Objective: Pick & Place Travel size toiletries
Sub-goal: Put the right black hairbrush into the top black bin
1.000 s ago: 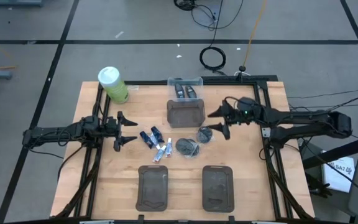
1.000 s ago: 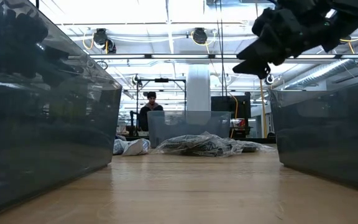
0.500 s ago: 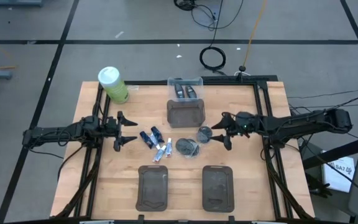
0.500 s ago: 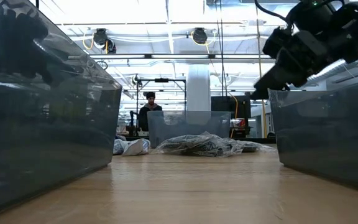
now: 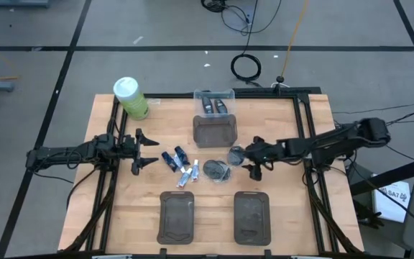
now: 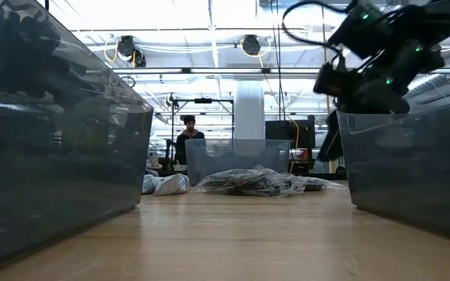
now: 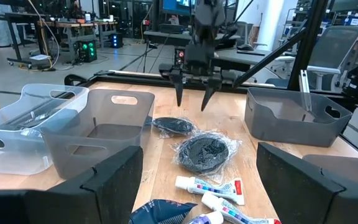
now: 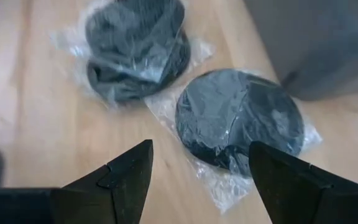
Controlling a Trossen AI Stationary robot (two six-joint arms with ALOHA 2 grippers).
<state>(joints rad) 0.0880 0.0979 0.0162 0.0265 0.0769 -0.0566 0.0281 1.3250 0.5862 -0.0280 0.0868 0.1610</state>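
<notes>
Toiletries lie loose near the middle of the tabletop: mini tubes (image 5: 180, 164) toward the left edge, two bagged round pots toward the right. The left gripper (image 5: 144, 150) waits spread and empty beside the tubes. The right gripper (image 5: 252, 157), fingers spread and holding nothing, hangs just over the nearer pot (image 8: 240, 119), with the farther pot (image 8: 135, 48) beyond it, so the right arm seems better placed to take that pot.

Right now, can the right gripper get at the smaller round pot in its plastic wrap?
Probably yes. The right gripper is open just above the smaller wrapped pot, and nothing lies between them; the grey tray stands clear beside it.
</notes>
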